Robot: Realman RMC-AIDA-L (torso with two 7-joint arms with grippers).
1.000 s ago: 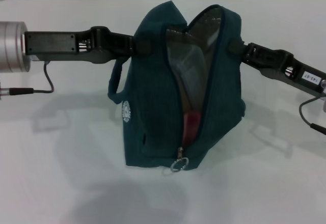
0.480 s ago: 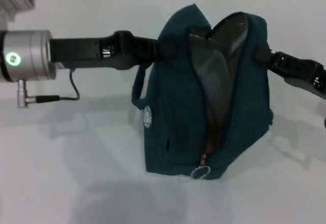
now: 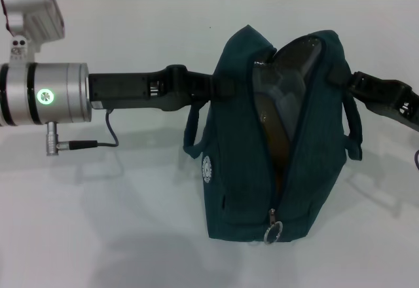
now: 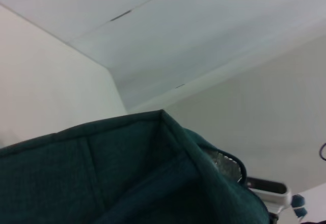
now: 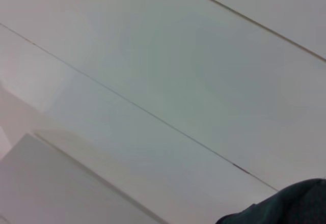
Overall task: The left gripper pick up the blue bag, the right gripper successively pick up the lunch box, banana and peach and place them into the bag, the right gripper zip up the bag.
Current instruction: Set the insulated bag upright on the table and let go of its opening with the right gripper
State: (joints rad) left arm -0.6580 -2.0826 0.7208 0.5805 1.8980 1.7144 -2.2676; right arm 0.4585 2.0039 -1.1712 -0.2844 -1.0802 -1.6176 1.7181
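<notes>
Now the left gripper (image 3: pixel 219 86) sits farther toward the robot's right than a second ago, its tip pressed into the upper left side of the blue bag (image 3: pixel 242 170); whether it is clenched on fabric cannot be told, since the bag hides the fingertips. The right gripper (image 3: pixel 340 80) meets the bag's upper right edge at the opposite side; its grip is likewise hidden.

Change over the last second: both arms and the bag have shifted together to the robot's right across the table (image 3: pixel 118 222), and the mouth has narrowed. A pinkish-red item that showed low in the opening a second ago is no longer visible; the foil lining (image 3: pixel 288 78), a clear container and an orange-brown item show.

Bag stands upright on the table, zip still open along its near face, ring pull (image 3: pixel 273 233) at the bottom end. Lunch box, banana and peach are nowhere on the table.

Judgement: loading looks finished; zipping remains, and needs the right gripper down at the pull.
</notes>
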